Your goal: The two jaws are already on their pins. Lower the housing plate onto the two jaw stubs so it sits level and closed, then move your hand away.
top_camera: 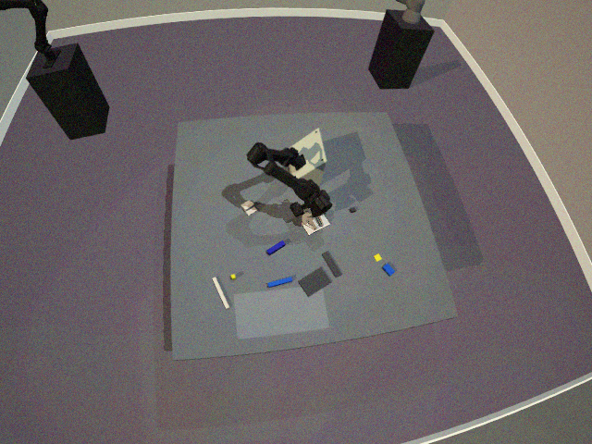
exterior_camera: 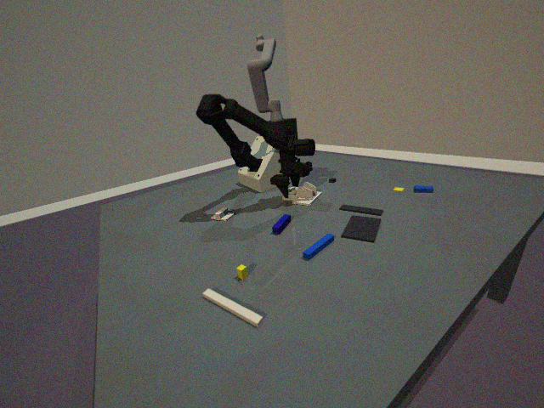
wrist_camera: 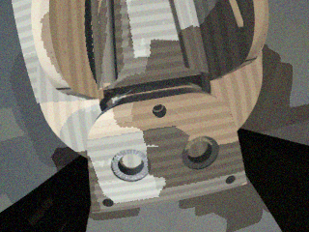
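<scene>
The housing plate (wrist_camera: 169,132) is a pale striped plate with a rounded top edge and two large ringed holes. It spans the space between my black fingers in the wrist view. My gripper (wrist_camera: 161,149) (exterior_camera: 290,189) is shut on it, at the near end of the pale base (top_camera: 326,223) (exterior_camera: 314,198). A pale round end shows inside each large hole. The two jaws, left jaw (wrist_camera: 70,48) and right jaw (wrist_camera: 258,29), lie just beyond the plate with a channel between them. Whether the plate sits fully level on the stubs cannot be told. My hand hides part of it in the top view.
A small pale part (top_camera: 248,207) (exterior_camera: 223,214) lies left of the base. A dark blue bar (top_camera: 276,247) (exterior_camera: 281,224) lies nearby, with a blue bar (top_camera: 279,281) (exterior_camera: 318,246) and a black plate (top_camera: 315,281) (exterior_camera: 361,228) farther out. The cream arm mount (exterior_camera: 252,180) stands behind.
</scene>
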Controlling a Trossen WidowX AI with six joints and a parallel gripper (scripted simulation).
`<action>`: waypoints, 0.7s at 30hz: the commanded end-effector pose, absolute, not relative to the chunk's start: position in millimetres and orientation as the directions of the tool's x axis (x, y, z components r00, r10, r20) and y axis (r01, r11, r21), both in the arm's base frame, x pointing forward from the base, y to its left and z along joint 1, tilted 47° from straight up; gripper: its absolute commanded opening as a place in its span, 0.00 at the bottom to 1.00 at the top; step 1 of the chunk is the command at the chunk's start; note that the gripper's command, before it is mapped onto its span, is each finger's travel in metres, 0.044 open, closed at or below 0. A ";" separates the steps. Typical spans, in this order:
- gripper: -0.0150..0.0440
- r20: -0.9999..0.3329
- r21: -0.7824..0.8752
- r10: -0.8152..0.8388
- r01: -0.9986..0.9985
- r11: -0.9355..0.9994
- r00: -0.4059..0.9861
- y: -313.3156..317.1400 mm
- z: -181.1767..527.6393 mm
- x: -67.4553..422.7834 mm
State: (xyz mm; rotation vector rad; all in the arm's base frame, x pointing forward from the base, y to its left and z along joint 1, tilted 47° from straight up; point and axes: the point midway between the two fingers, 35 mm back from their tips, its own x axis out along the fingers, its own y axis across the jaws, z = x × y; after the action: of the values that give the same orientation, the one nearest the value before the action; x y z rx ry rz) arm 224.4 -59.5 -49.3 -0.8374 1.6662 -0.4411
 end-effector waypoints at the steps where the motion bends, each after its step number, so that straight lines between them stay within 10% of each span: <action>1: 0.85 -0.681 -0.679 -0.728 -0.298 0.670 -0.084 -60.7 -50.2 223.6; 21: 0.85 -0.681 -0.679 -0.728 -0.299 0.670 -0.084 -62.5 -51.9 223.4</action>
State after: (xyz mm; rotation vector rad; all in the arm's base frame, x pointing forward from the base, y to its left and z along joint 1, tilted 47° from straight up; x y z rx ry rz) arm 223.9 -62.1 -51.4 -0.8396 1.6668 -0.4417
